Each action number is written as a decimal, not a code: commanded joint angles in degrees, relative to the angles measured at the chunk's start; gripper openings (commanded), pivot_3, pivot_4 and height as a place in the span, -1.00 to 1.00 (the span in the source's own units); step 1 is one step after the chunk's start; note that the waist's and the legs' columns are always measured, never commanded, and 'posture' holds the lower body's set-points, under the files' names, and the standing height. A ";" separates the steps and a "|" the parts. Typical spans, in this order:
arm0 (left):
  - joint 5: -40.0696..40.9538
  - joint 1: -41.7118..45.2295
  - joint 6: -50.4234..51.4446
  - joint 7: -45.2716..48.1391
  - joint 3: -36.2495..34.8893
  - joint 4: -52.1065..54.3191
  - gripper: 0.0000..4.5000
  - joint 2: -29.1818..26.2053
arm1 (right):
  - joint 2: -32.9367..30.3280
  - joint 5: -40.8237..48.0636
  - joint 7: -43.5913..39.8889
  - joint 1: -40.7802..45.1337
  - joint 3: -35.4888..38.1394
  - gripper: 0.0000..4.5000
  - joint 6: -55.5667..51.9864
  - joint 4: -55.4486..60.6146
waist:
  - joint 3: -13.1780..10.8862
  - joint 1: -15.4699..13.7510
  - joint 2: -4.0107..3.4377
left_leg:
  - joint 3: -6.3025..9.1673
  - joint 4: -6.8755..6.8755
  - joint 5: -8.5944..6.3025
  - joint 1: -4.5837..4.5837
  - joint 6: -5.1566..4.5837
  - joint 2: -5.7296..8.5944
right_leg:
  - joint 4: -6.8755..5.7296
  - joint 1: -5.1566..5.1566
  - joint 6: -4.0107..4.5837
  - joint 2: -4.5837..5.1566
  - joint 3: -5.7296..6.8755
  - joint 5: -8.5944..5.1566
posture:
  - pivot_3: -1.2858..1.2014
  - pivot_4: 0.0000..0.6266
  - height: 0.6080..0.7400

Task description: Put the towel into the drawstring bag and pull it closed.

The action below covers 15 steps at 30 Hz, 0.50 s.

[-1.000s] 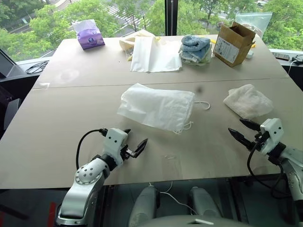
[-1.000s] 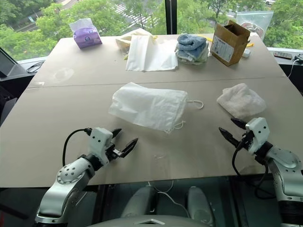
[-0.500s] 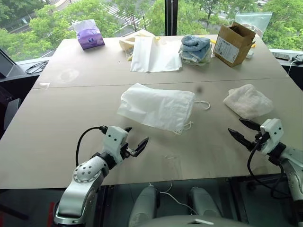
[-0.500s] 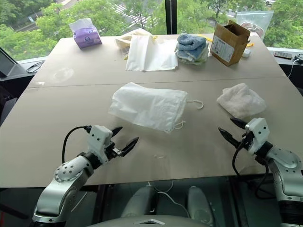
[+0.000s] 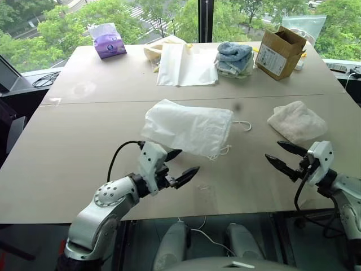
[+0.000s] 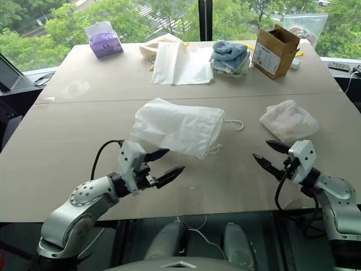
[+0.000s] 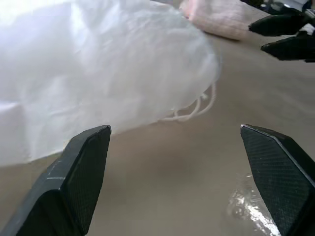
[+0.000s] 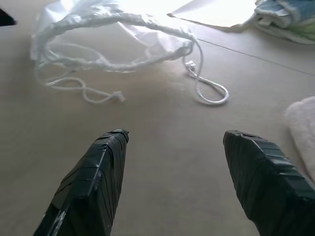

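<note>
Presently noted:
Left claw (image 5: pixel 179 164): released, empty, near thin semi-sheer white drawstring bag (image 5: pixel 188 127).
Right claw (image 5: pixel 284 156): spread, empty, beside small cream-white terry towel (image 5: pixel 295 120).

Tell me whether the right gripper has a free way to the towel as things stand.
Probably yes: the right gripper stands open beside the towel, with bare table between them.

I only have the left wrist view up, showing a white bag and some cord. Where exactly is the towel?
Observer: The towel lies flat, right of the bag and apart from it, just ahead of the open right pincer.
Operator: Which end is the bag's mouth?
Observer: The right end; one cord loops out toward the towel.
Operator: Anything further back?
Observer: A cardboard box, stacked towels, a flat white sheet and a tissue pack.
</note>
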<state>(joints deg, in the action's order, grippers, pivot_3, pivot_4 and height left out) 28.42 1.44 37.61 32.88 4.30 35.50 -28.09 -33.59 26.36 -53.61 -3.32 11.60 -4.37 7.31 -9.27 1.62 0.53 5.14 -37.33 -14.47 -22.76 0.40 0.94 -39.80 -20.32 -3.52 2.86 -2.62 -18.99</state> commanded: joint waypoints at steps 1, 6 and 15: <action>-1.32 6.03 3.84 -2.64 4.02 1.14 0.92 1.07 | -1.08 5.32 -1.79 -0.15 0.56 0.48 -3.18 7.15 | 0.00 -0.01 0.00 | 0.00 0.00 0.00 0.00 0.00 0.00 | 0.01 0.01 0.00 -0.02 -0.01 0.00 | 0.03 -0.52 1.00; -3.07 15.13 7.19 -4.28 8.21 -2.72 0.92 3.34 | -0.87 9.56 -2.69 -0.48 0.90 0.48 -5.13 13.14 | -0.02 0.06 0.03 | 0.03 -0.01 0.00 0.02 0.00 0.00 | 0.02 0.04 0.00 -0.06 0.02 0.00 | 0.03 -0.52 1.00; -13.72 18.91 10.70 -14.56 16.34 -4.48 0.92 8.56 | -3.66 10.44 -1.43 -2.94 1.87 0.48 -9.40 18.40 | -0.06 -0.41 0.10 | 0.05 -0.01 0.00 0.00 0.00 0.01 | 0.09 0.05 -0.01 -0.06 0.01 0.00 | 0.03 -0.52 1.00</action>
<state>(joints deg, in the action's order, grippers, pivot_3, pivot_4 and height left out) 16.76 20.01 47.51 21.04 19.96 29.61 -20.19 -36.49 36.15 -55.16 -6.19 11.75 -13.66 23.15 -9.34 1.20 0.64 5.18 -37.33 -14.47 -22.76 0.41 0.95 -39.72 -20.27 -3.53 2.80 -2.62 -18.99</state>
